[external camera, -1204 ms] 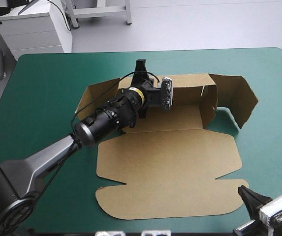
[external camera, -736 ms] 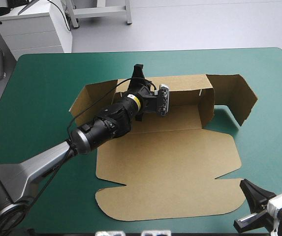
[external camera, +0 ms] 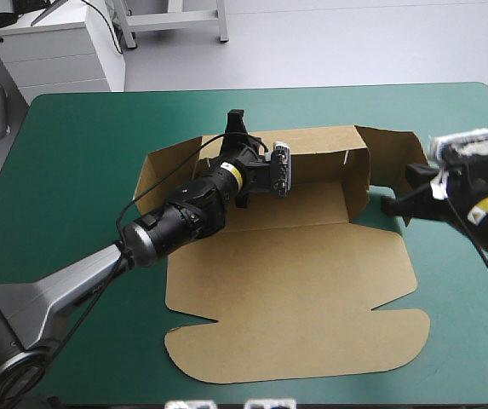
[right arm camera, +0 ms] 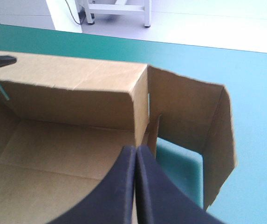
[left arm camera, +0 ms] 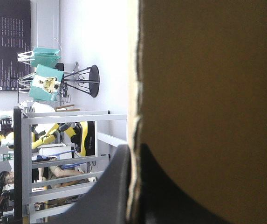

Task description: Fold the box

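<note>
The right gripper point(external camera: 390, 204), fingers pressed together and empty, is newly arriving with the brown cardboard box's point(external camera: 295, 290) end wall point(external camera: 361, 183) just ahead for tucking, while the left gripper point(external camera: 237, 121) is clamping the far wall point(external camera: 320, 143).

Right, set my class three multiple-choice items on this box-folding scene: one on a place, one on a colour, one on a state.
1. Where does the left tool grip the box?
A its far wall; B its near panel; C its right flap.

2. What colour is the table cover?
A red; B teal-green; C white.

3. How is the box's large near panel?
A standing upright; B rolled up; C lying flat.

Answers:
1 A: the tool sits astride the raised far wall, and the left wrist view shows board between its fingers.
2 B: teal-green shows all round the brown board.
3 C: the panel lies spread on the cover.
</note>
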